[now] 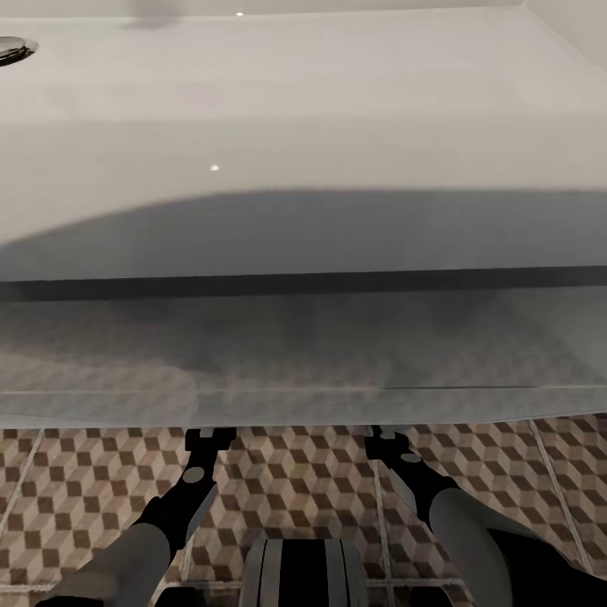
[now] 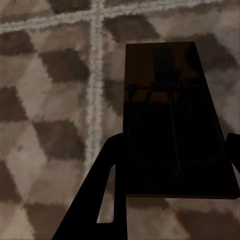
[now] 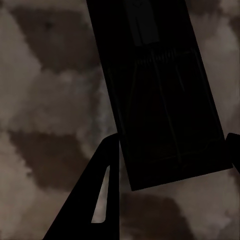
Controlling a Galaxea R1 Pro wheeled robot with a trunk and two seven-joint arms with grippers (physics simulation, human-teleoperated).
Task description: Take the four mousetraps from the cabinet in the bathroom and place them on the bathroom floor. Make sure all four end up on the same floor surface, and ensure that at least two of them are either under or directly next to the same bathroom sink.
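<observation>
In the head view the white sink [image 1: 320,101] lies just below me, and both my forearms reach under its front edge, which hides the grippers. In the left wrist view my left gripper [image 2: 175,140] is shut on a dark brown mousetrap [image 2: 165,65] with wire parts, held close above the cube-patterned bathroom floor [image 2: 45,100]. My right gripper [image 3: 172,140] is likewise shut on a second mousetrap [image 3: 150,50] just over the floor [image 3: 45,100]. The cabinet is out of view.
The sink drain [image 1: 13,48] sits at the far left of the basin. Tiled floor [image 1: 287,480] shows between my arms, and a pale grout line [image 2: 95,75] runs beside the left mousetrap. My dark base [image 1: 303,573] is at the bottom.
</observation>
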